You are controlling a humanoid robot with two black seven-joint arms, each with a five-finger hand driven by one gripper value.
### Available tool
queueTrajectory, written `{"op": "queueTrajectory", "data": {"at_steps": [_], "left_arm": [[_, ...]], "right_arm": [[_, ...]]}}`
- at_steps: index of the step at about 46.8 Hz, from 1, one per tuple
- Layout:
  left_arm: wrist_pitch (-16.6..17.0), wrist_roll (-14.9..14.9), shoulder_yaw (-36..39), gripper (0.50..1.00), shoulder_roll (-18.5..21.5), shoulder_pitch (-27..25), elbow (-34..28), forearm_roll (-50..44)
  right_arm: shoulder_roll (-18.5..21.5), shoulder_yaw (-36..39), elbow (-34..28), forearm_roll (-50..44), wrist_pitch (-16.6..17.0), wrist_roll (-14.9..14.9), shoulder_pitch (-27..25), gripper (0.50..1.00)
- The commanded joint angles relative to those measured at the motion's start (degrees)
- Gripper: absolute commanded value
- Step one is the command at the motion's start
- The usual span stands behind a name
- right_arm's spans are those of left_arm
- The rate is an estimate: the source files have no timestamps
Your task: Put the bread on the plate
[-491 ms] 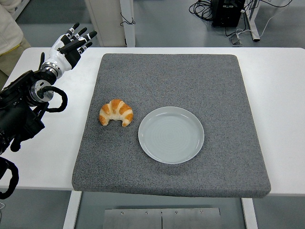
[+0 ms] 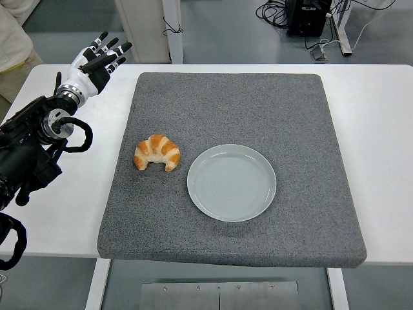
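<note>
Head view, setting: a white table (image 2: 381, 161) on a grey floor, with cables and a dark box at the top right; part of a person (image 2: 11, 45) in light clothing shows at the top left corner.
Head view, surface: a grey mat (image 2: 271, 110) covers most of the tabletop, and both task things lie on it.
Head view, bread: a croissant (image 2: 157, 152) sits on the mat's left half, its horns pointing toward the near edge, just beside the plate but apart from it.
Head view, plate: a pale round plate (image 2: 231, 182) to the right of the croissant, nothing on it.
Head view, left hand: the left hand (image 2: 95, 62) is raised over the table's far left corner, off the mat and well apart from the croissant; the fingers are spread straight and hold nothing.
Head view, right arm: not visible.
Stage: judged from this, the reach has not begun.
Risk, approach: a hand coming in low from the left could nudge the croissant across the mat instead of getting around it.
Risk, grasp: the curved, flaky shape could be crushed by a hard squeeze or roll out of a loose one.
Risk, placing: a low carry could catch the plate's rim and shove it; letting go early would leave the croissant on the rim or the mat.
</note>
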Motion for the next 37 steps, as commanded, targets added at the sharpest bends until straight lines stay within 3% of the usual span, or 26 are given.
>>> {"op": "queueTrajectory", "data": {"at_steps": [1, 6, 21, 29, 37], "left_arm": [[-0.94, 0.08, 0.17, 0.972, 0.36, -0.10, -0.35, 0.07], [-3.85, 0.08, 0.60, 0.972, 0.54, 0.34, -1.14, 0.76], [-3.85, -0.27, 0.96, 0.974, 2.38, -0.80, -1.76, 0.95], [-2.19, -0.27, 0.96, 0.974, 3.00, -0.45, -4.91, 1.03], [1.24, 0.08, 1.04, 0.974, 7.13, 0.60, -13.00, 1.21]], "right_arm": [[0.00, 0.00, 0.00, 0.00, 0.01, 0.00, 0.00, 1.000], [0.00, -0.09, 0.00, 0.00, 0.01, 0.00, 0.00, 1.000], [0.00, 0.00, 0.00, 0.00, 0.01, 0.00, 0.00, 1.000], [0.00, 0.00, 0.00, 0.00, -0.08, 0.00, 0.00, 1.000], [0.00, 0.00, 0.00, 0.00, 0.01, 0.00, 0.00, 1.000]]}}
